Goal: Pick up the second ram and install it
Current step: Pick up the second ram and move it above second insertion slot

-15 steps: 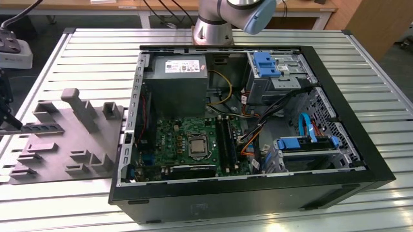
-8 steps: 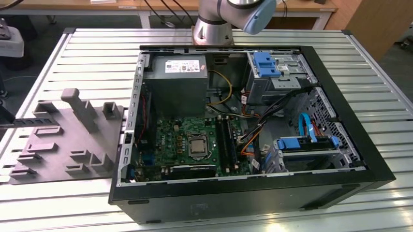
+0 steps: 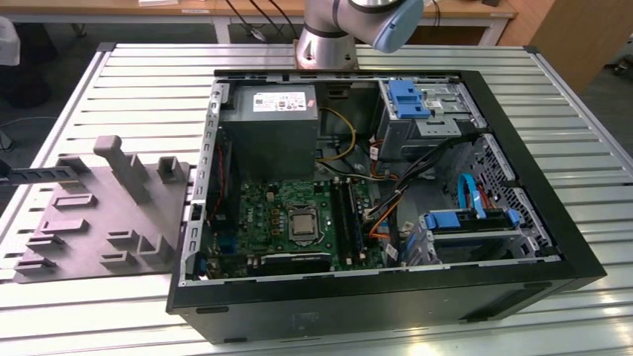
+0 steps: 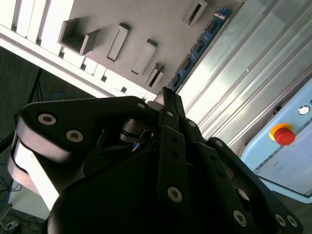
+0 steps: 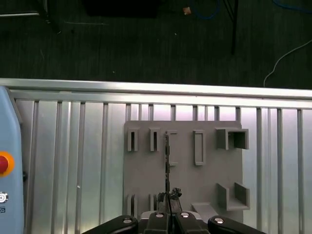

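The second ram (image 5: pixel 167 156) is a thin blue stick held in my gripper's fingertips above the grey holder plate (image 5: pixel 185 175). The second wrist view shows its blue face with dark chips (image 4: pixel 200 44). In the exterior view it appears as a dark strip (image 3: pixel 44 176) at the plate's far left. My gripper (image 5: pixel 169 196) hangs well above the plate, gripping the stick by its near end. Its black fingers (image 4: pixel 165 93) are shut together with the stick between them.
An open computer case (image 3: pixel 554 245) lies on the slatted metal table (image 3: pixel 138 89), with the motherboard and its black slot rails (image 3: pixel 342 215) inside. The holder plate (image 3: pixel 99 222) lies to the case's left in the exterior view. A pale box with a red button (image 4: pixel 283 134) sits nearby.
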Motion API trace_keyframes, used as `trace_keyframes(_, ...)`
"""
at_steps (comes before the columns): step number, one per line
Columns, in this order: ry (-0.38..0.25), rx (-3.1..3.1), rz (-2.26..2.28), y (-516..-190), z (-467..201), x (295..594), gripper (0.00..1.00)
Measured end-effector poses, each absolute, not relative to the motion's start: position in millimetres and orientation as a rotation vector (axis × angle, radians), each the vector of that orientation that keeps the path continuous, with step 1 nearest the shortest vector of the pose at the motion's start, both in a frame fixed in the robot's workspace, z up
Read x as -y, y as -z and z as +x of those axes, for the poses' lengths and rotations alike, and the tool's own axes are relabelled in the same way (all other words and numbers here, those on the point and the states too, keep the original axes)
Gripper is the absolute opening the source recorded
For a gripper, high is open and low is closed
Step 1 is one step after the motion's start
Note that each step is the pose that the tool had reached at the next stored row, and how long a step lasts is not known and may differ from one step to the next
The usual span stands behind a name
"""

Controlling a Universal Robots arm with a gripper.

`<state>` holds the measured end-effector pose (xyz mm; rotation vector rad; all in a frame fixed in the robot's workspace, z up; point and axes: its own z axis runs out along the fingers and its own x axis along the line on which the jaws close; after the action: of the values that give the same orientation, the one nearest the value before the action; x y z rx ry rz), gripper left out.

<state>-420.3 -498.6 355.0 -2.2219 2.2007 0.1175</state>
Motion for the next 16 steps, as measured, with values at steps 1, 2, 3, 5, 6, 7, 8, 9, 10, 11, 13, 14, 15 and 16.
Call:
trace_keyframes(1,-0.117,-2.201,-2.222,-358,-420,498,0.11)
trace_keyframes(2,-0.117,-2.201,-2.222,-361,-420,498,0.11)
trace_keyframes(3,-0.117,-2.201,-2.222,-364,-420,498,0.11)
trace_keyframes(5,-0.117,-2.201,-2.222,-369,-420,498,0.11)
trace_keyframes(6,-0.117,-2.201,-2.222,-372,-420,498,0.11)
trace_keyframes(7,-0.117,-2.201,-2.222,-375,-420,498,0.11)
trace_keyframes(8,-0.117,-2.201,-2.222,-378,-420,498,0.11)
trace_keyframes(9,-0.117,-2.201,-2.222,-381,-420,498,0.11)
trace_keyframes(10,-0.117,-2.201,-2.222,-383,-420,498,0.11)
trace_keyframes(11,-0.117,-2.201,-2.222,-386,-420,498,0.11)
trace_keyframes(13,-0.117,-2.201,-2.222,-390,-420,498,0.11)
trace_keyframes(14,-0.117,-2.201,-2.222,-392,-420,498,0.11)
trace_keyframes(15,-0.117,-2.201,-2.222,-393,-420,498,0.11)
trace_keyframes(16,-0.117,-2.2,-2.222,-393,-420,498,0.11)
